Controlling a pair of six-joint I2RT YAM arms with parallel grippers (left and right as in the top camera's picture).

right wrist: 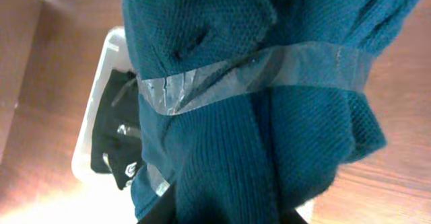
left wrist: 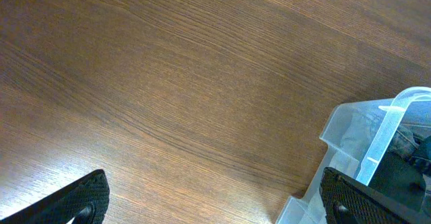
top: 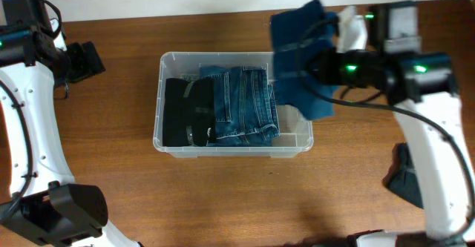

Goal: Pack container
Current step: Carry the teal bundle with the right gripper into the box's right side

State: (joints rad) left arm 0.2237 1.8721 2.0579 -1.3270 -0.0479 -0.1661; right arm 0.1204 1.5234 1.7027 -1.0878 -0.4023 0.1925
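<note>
The clear plastic container (top: 160,139) sits mid-table with a folded black garment (top: 185,112) at its left and folded blue jeans (top: 245,104) in the middle; its right end shows bare. My right gripper (top: 315,63) is shut on a teal knitted garment (top: 297,54) bound with clear tape and holds it in the air over the container's right end. The garment fills the right wrist view (right wrist: 269,116) and hides the fingers. My left gripper (top: 82,60) is open and empty over bare wood left of the container, whose corner shows in the left wrist view (left wrist: 377,143).
A wooden table (top: 223,195) carries everything. A pale wall strip runs along the table's far edge. The right arm's base (top: 404,176) stands at the right side and the left arm's base (top: 67,210) at the front left.
</note>
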